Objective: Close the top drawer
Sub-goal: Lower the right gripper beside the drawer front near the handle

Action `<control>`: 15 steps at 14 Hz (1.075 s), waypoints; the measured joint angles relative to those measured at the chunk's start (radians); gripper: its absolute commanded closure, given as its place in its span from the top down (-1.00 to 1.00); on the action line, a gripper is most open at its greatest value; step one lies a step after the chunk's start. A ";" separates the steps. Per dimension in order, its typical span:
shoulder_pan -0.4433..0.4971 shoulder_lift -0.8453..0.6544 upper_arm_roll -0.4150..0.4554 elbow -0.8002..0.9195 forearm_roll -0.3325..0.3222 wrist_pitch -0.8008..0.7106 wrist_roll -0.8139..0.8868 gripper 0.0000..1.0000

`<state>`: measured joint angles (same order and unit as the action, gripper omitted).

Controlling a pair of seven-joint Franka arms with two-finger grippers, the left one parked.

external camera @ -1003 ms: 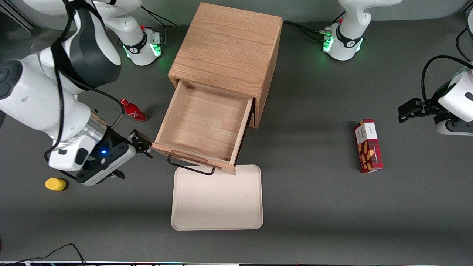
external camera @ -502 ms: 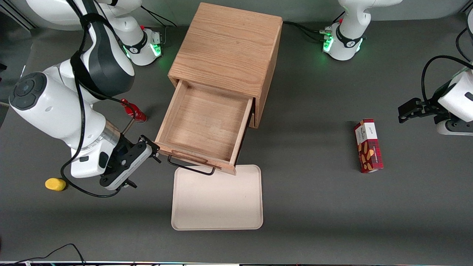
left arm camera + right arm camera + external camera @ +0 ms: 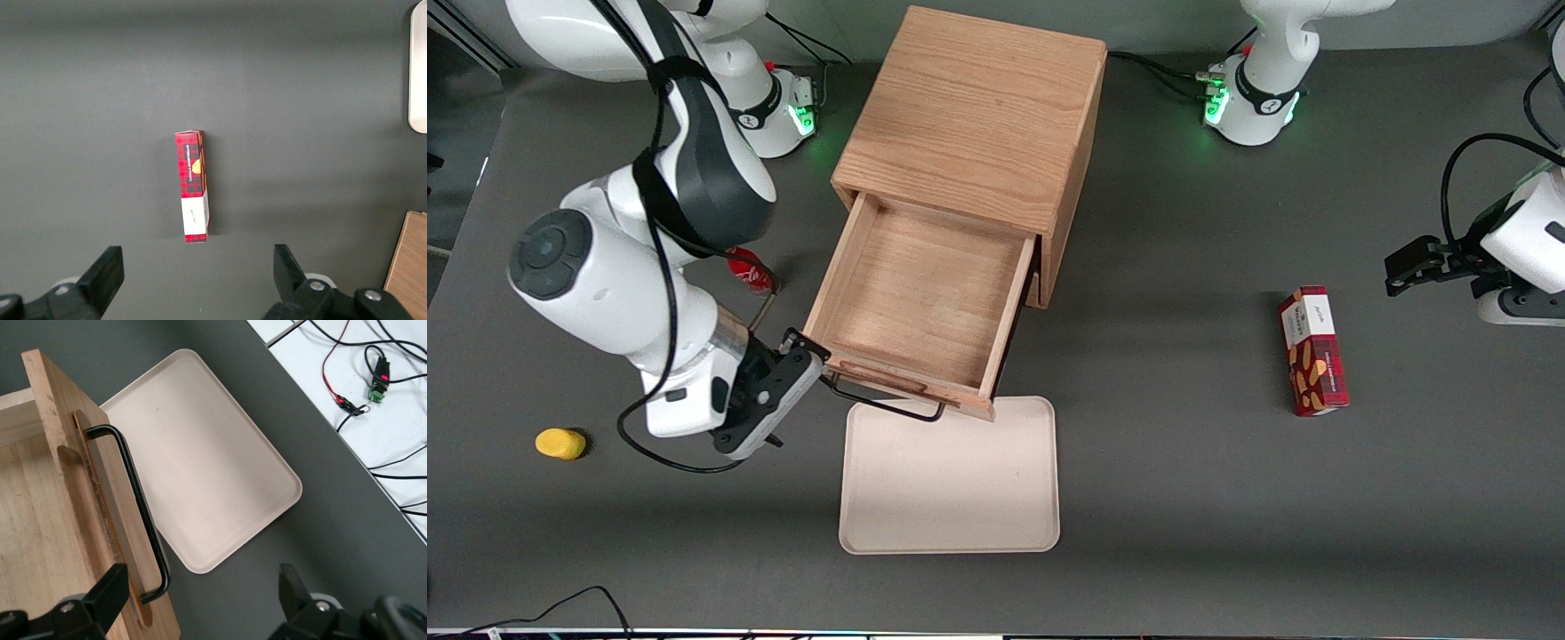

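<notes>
Drawer (image 3: 925, 307), front view: the upper box of the oak cabinet (image 3: 969, 124), pulled far out toward the camera and empty, its front overhanging the rim of the beige tray (image 3: 951, 480). A black wire handle (image 3: 885, 404) hangs from the front. The gripper (image 3: 811, 356) sits at the front's corner toward the working arm's end, just beside the handle's end. A red bottle (image 3: 749, 271) lies beside the cabinet, farther from the camera than the gripper.

Left wrist view: a red box (image 3: 193, 187) on the dark table, well apart from the drawer, with parts of the tray and the cabinet at the right edge.

Right wrist view: the drawer front (image 3: 80, 507) and handle (image 3: 137, 513) run between the two fingers (image 3: 100, 600), which stand wide apart and hold nothing; the tray (image 3: 200, 460) lies below.

Handling, as a judgement: rigid, light wood that should slide on its runners. No grasp is needed; a flat push on the front, near the handle's middle, would drive it in squarely, whereas a push at the corner may skew it.
</notes>
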<state>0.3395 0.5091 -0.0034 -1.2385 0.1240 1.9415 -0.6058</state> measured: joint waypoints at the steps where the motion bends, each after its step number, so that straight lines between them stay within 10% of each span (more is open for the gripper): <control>1: 0.003 0.008 0.000 0.000 0.000 0.000 -0.003 1.00; 15: 0.016 0.091 0.019 -0.003 0.097 -0.001 -0.042 1.00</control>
<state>0.3558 0.6002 0.0160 -1.2418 0.2214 1.9408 -0.6474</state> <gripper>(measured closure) 0.000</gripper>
